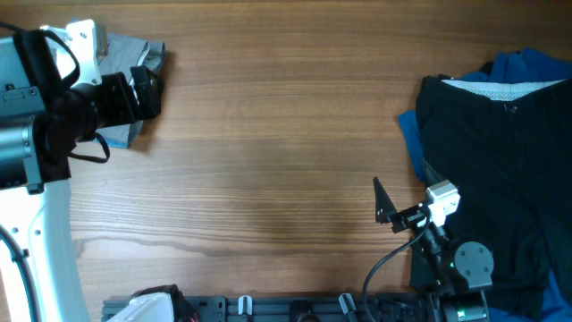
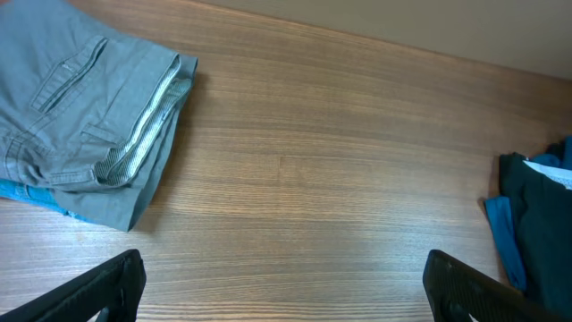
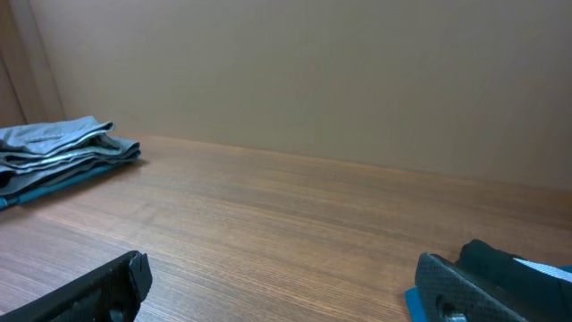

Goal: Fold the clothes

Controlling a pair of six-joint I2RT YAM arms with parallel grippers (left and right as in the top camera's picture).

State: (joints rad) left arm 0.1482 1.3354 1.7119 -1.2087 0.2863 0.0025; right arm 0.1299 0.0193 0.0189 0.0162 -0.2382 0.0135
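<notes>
No writing, label, brand, number or sign can be read in any of the three views

table (image 1: 268, 134): brown wood grain, fills overhead view | wall (image 3: 313, 72): plain beige, behind table at 12 o'clock in right wrist view | light: soft, even, faint sheen on wood
</notes>
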